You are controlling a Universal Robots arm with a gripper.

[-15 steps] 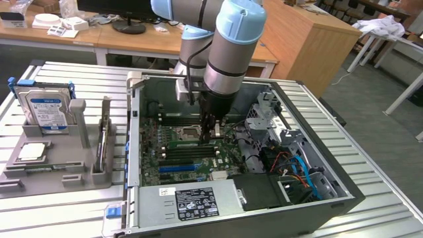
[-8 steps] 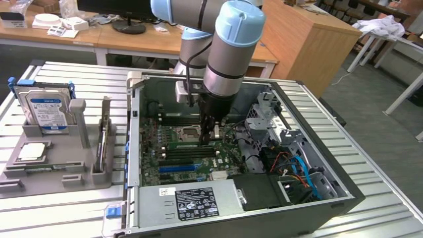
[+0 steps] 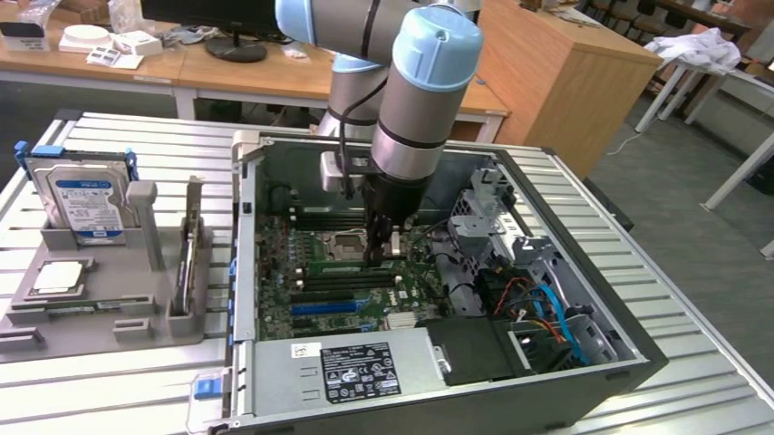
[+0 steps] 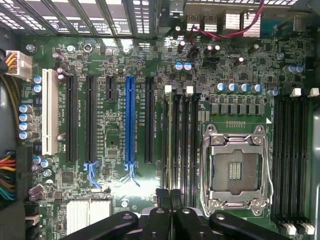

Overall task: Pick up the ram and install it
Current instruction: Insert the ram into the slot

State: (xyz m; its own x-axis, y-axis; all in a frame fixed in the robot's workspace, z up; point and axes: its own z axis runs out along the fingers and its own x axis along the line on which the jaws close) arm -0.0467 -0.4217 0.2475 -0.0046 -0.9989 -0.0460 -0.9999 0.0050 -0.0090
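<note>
The ram (image 4: 169, 135) is a slim green stick standing edge-on in the memory slot farthest from the CPU socket (image 4: 235, 167). In the exterior view the ram (image 3: 344, 268) lies seated along a slot beside the socket (image 3: 350, 243) inside the open PC case (image 3: 604, 362). My gripper (image 4: 170, 192) is shut, its two black fingers pressed together right over one end of the stick. In the exterior view the gripper (image 3: 390, 256) reaches straight down onto the motherboard at that same end. I cannot tell whether the fingertips touch the ram.
A grey tray (image 3: 109, 317) at the exterior view's left holds a hard drive (image 3: 87, 204), an upright expansion card (image 3: 191, 263) and a CPU (image 3: 58, 276). Inside the case are the power supply (image 3: 351, 367), a drive cage (image 3: 496, 213) and loose cables (image 3: 545, 308).
</note>
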